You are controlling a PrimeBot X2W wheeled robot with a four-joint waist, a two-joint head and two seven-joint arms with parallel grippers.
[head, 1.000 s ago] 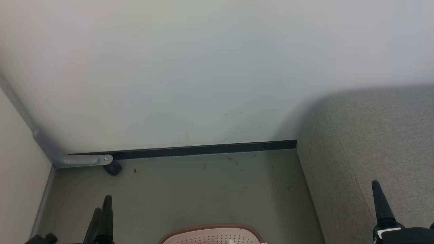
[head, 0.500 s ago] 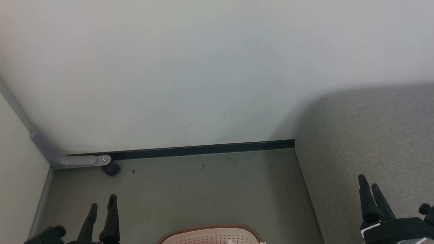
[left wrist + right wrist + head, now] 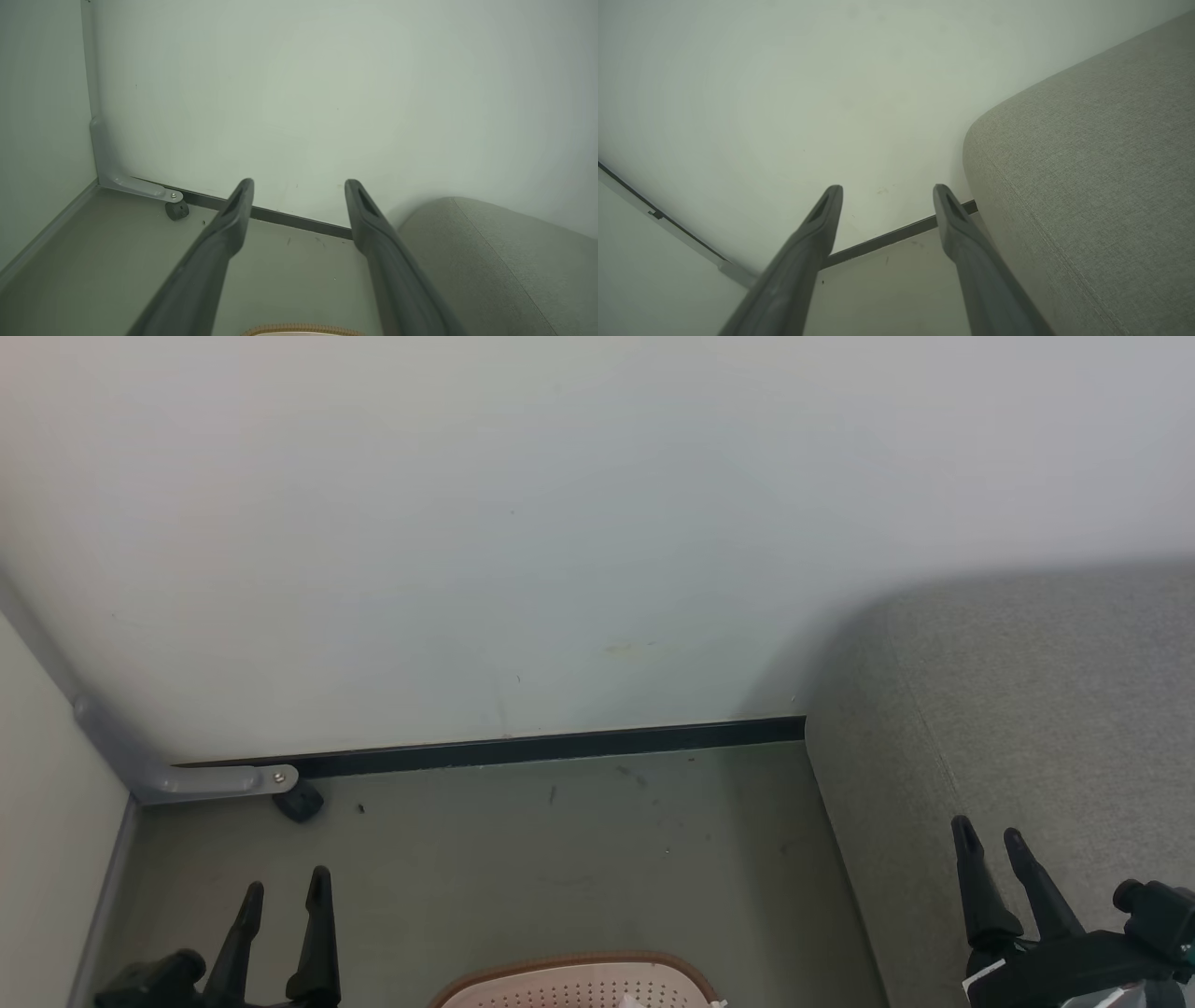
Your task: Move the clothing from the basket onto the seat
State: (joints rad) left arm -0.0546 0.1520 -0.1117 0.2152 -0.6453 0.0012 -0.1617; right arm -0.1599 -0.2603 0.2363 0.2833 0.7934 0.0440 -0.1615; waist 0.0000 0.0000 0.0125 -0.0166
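Hovering wide open, gripping nothing — left end effector [image 3: 285, 882] left of the basket [image 3: 569, 975] at the near edge, right end effector [image 3: 987, 831] beside the seat [image 3: 1055, 691]. Expecting clothing inside: soft, light — pinching a bunched fold.

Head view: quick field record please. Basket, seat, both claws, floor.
basket: cream, perforated, brown rim; on the floor, cut off by the bottom edge
seat: grey fabric, right of basket, against the wall
left claw: open, empty, left of basket
right claw: open, empty, seen against the seat
floor: grey-green, a few dark specks
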